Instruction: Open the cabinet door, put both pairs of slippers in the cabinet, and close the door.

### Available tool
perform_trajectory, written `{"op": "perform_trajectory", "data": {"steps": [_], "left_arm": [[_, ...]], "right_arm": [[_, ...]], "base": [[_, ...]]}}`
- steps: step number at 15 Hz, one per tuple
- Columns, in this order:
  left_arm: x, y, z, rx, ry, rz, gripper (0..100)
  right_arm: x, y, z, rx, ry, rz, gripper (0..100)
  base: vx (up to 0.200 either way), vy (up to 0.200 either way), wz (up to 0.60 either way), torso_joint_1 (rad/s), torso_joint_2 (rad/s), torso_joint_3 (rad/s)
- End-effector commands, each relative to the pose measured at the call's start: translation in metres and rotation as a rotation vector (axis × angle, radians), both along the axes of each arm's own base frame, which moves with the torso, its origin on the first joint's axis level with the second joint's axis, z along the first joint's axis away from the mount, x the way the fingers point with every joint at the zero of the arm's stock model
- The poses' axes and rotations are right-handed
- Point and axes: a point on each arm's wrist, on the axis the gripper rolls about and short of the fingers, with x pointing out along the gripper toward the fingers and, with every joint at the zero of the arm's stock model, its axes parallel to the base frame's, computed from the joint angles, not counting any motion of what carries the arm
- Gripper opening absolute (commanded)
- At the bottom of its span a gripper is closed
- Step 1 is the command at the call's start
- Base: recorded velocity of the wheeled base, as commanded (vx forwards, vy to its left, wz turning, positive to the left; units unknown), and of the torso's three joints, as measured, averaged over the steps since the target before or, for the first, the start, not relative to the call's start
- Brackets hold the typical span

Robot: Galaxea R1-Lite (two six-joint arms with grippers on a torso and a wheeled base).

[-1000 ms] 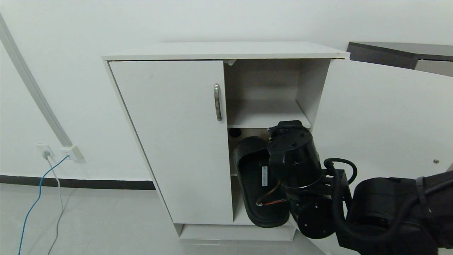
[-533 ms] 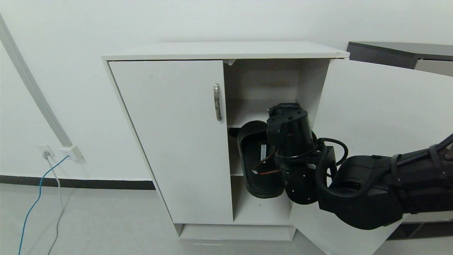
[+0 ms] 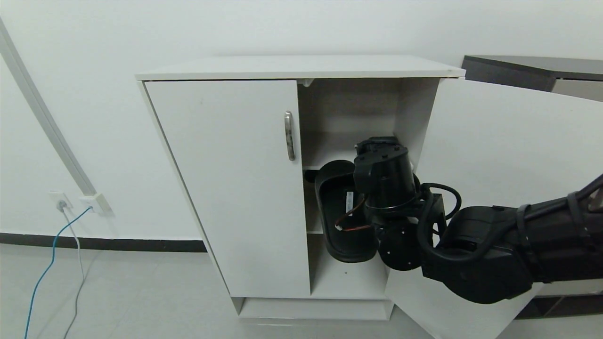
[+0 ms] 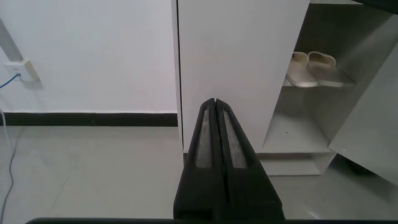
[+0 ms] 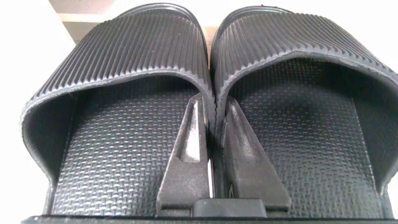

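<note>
Pinching black slippers (image 3: 341, 221) by their touching inner edges with right gripper (image 5: 211, 112), hanging in the cabinet (image 3: 292, 66) opening just beside the closed door (image 3: 226, 188) edge, open room underneath. Held nearly level, toes forward into the cabinet. Hovering left gripper (image 4: 214, 112) out front, fingers pressed together, holding nothing.

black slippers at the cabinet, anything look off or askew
Yes: the black slippers hang roughly level in the open right side of the cabinet, apparently resting on no shelf. The jaws of the right gripper pinch their inner edges together. The beige slippers lie flat on a shelf. No damage shows.
</note>
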Motion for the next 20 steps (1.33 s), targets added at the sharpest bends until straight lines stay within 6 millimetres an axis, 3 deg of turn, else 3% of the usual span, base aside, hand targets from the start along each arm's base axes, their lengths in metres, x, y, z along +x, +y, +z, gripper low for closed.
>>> {"op": "perform_trajectory", "data": {"steps": [1, 9, 16, 20], "left_arm": [[0.0, 0.0, 0.0, -0.001, 0.0, 0.001, 0], [0.0, 0.0, 0.0, -0.002, 0.0, 0.001, 0], [0.0, 0.0, 0.0, -0.004, -0.001, 0.002, 0], [0.0, 0.0, 0.0, -0.004, -0.001, 0.002, 0]], "right_arm": [[0.0, -0.001, 0.001, 0.001, -0.001, 0.0, 0], [-0.001, -0.001, 0.002, 0.005, -0.003, 0.0, 0], [0.001, -0.002, 0.0, -0.001, 0.002, -0.003, 0], [0.021, -0.004, 0.004, 0.011, -0.005, 0.008, 0]], "base": [[0.2, 0.0, 0.0, -0.002, 0.0, -0.002], [0.2, 0.0, 0.0, 0.002, 0.01, 0.002], [0.0, 0.0, 0.0, 0.0, 0.0, 0.0], [0.0, 0.0, 0.0, 0.0, 0.0, 0.0]]}}
